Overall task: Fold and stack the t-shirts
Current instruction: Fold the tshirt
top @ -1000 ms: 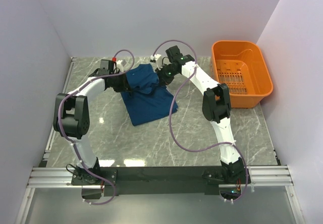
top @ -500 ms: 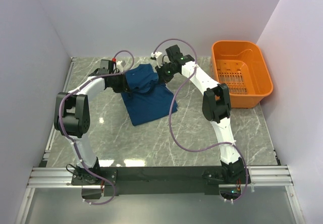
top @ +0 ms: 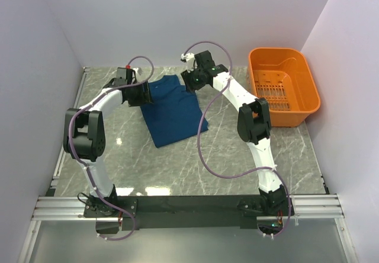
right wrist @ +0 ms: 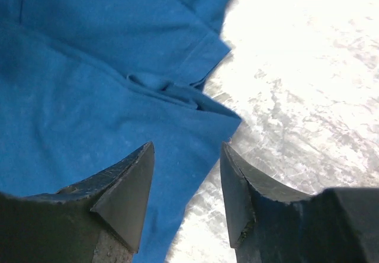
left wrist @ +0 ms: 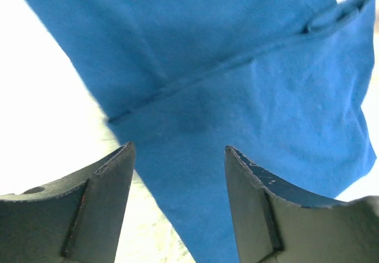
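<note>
A dark blue t-shirt [top: 172, 112] lies folded flat on the marble table, its far edge between the two arms. My left gripper [top: 144, 92] hovers at the shirt's far left corner, open, with nothing between its fingers; the left wrist view shows the t-shirt [left wrist: 237, 85] lying under the left gripper [left wrist: 177, 150]. My right gripper [top: 190, 85] is at the far right corner, also open and empty. Through the right wrist view, the t-shirt [right wrist: 89, 97] has a folded sleeve hem beneath the right gripper [right wrist: 186, 147].
An orange plastic basket [top: 285, 85] stands at the back right, beside the right arm. White walls close in the table on three sides. Bare marble [top: 177, 168] lies between the shirt and the arm bases.
Both grippers have opened and let go of the shirt's far edge. The raised fold has dropped flat, and both grippers have drawn slightly apart and back.
</note>
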Available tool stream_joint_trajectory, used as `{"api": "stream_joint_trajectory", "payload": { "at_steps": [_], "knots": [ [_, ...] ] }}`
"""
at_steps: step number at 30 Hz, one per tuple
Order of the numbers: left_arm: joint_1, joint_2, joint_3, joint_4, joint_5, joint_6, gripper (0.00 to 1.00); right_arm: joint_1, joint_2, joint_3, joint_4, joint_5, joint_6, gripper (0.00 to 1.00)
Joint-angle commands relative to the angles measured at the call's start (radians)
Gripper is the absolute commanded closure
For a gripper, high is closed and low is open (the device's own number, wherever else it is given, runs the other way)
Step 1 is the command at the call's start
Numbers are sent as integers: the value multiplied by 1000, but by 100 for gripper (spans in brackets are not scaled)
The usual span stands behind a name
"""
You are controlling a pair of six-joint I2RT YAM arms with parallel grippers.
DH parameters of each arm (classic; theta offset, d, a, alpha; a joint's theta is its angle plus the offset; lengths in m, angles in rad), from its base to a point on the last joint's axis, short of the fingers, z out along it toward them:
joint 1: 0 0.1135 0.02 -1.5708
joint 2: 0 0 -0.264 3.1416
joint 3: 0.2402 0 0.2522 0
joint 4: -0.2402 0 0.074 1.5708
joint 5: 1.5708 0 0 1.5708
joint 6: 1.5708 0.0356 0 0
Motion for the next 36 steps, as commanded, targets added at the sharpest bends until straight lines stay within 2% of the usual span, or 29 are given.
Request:
{"api": "stream_joint_trajectory", "payload": {
  "at_steps": [1, 3, 4, 6, 7, 8, 11, 16, 21, 27, 36],
  "knots": [
    [8, -96, 66, 45, -107, -24, 33, -11, -71, -19, 77, 54, 70, 44],
    [8, -113, 74, 34, -142, -16, 32, -25, -105, -44, 76, 14, 63, 44],
    [8, -136, 68, 31, -152, -11, 32, -41, -114, -65, 56, -55, 54, 44],
    [8, -188, 33, 31, -166, -7, 32, -66, -137, -73, -11, -225, -47, 44],
    [6, -251, -30, 36, -132, -25, 33, -99, -161, -119, -129, -399, -146, 45],
    [6, -251, -31, 39, -132, -25, 33, -100, -162, -119, -130, -400, -160, 45],
    [3, -374, -176, 66, -58, -115, 35, -111, -243, -262, -121, -413, -189, 46],
    [-26, -549, -498, 192, 58, -280, 38, -124, -341, -501, -49, -417, -143, 46],
    [-113, -679, -691, 277, 55, -427, 38, -138, -384, -647, -7, -442, -100, 45],
    [-192, -686, -802, 355, 12, -530, 38, -138, -355, -688, -12, -447, -66, 43],
    [-223, -594, -791, 422, -15, -541, 39, -138, -335, -710, -1, -445, -45, 42]
  ]
}}
